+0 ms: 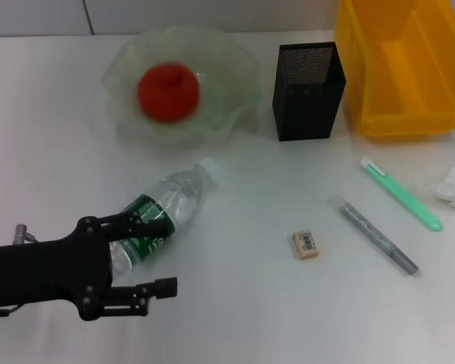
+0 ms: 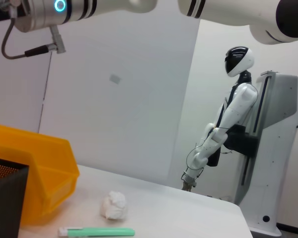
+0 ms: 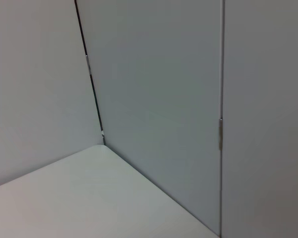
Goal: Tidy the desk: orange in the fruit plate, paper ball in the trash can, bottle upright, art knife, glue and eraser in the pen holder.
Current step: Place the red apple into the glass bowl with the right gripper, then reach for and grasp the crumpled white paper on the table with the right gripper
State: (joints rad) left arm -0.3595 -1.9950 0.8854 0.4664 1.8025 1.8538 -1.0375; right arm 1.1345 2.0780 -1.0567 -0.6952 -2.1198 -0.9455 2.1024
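Observation:
The bottle [image 1: 171, 205] lies on its side, cap toward the fruit plate [image 1: 235, 72], which holds the orange [image 1: 167, 91]. My left gripper [image 1: 169, 254] is open at the table's near left, with one finger over the bottle's green label and the other on the near side of its base end. The eraser [image 1: 305, 244], a grey glue pen [image 1: 375, 235] and a green art knife [image 1: 402, 193] lie at the right. The paper ball [image 1: 451, 186] sits at the right edge. The pen holder [image 1: 307, 91] stands beside the trash can [image 1: 402, 61]. The right gripper is out of view.
The left wrist view shows the paper ball [image 2: 114, 206], the green knife [image 2: 97, 231], the yellow bin [image 2: 35, 173] and the mesh cup's corner [image 2: 5, 198]. A white humanoid robot [image 2: 233, 129] stands beyond the table's far edge. The right wrist view shows only a table corner and walls.

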